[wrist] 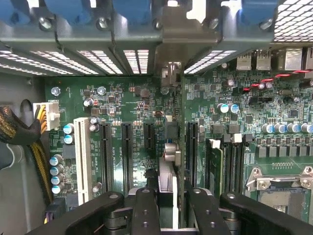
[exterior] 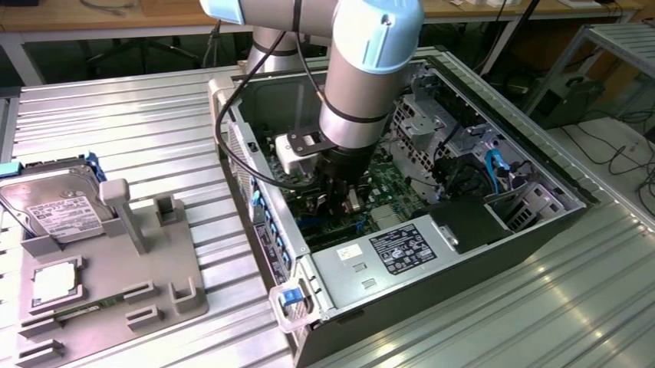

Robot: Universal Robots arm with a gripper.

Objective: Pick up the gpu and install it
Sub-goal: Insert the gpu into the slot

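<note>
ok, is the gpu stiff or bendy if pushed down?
Probably stiff: the gpu stands straight, edge-on, between the fingers. Likely fragile: a thin board, so skewed pushing over the motherboard could flex it.

We see a ribbed metal surface [exterior: 153, 115] lit by bright glare at the exterior view's right. Behind it stands a wooden bench [exterior: 123, 19], with cables [exterior: 624, 157] trailing across the floor.

Tool [wrist: 168, 205] grips gpu [wrist: 172, 147] edge-on above the green motherboard [wrist: 132, 103]
</note>
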